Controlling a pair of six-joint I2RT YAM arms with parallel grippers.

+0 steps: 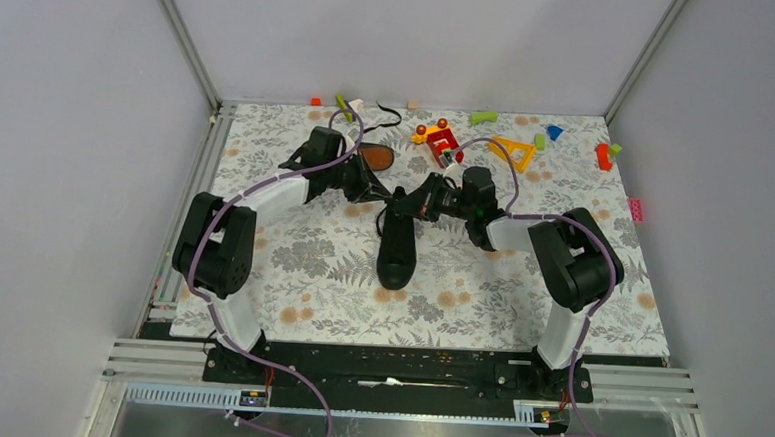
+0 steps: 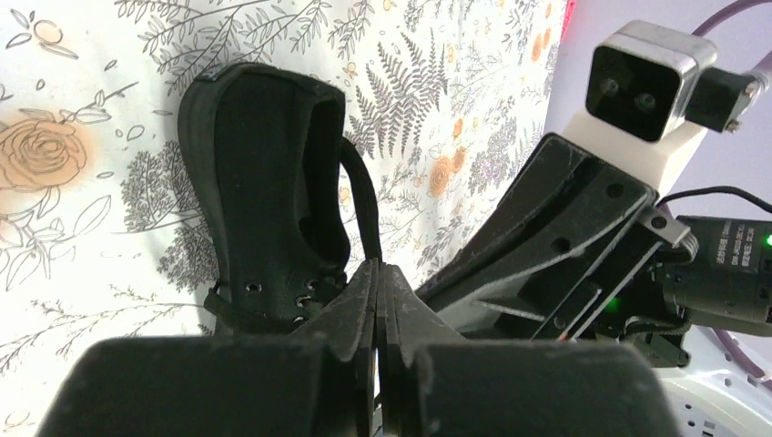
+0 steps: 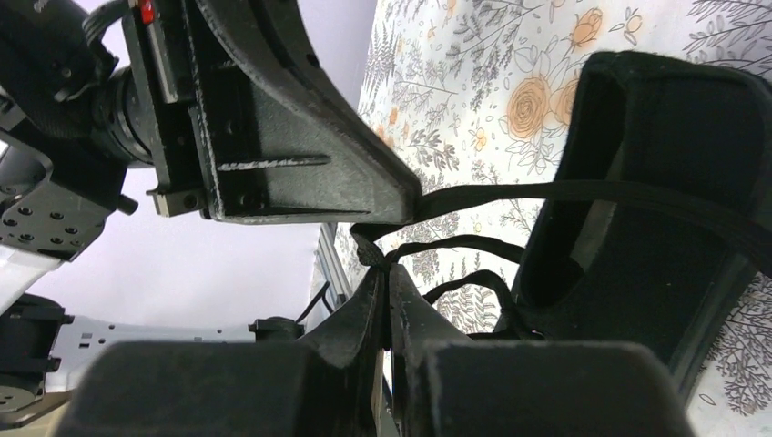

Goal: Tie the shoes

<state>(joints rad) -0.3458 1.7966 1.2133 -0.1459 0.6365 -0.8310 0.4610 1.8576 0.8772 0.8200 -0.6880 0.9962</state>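
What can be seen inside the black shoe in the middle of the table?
Dark lining and a lighter grey-green patch show inside the shoe. A taut black lace passes in front of the opening. The toe end is hidden under the upper.

I see a table [image 1: 289, 303] covered in a floral print. One black sneaker [image 1: 397, 251] lies near its centre, toe toward the near edge. The second sneaker [image 1: 375, 157], orange-brown sole showing, lies nearer the far edge. Toy blocks [image 1: 483, 116] dot the far edge, among them a yellow triangle [image 1: 512, 151]; a pink block [image 1: 636, 209] sits at the right edge.
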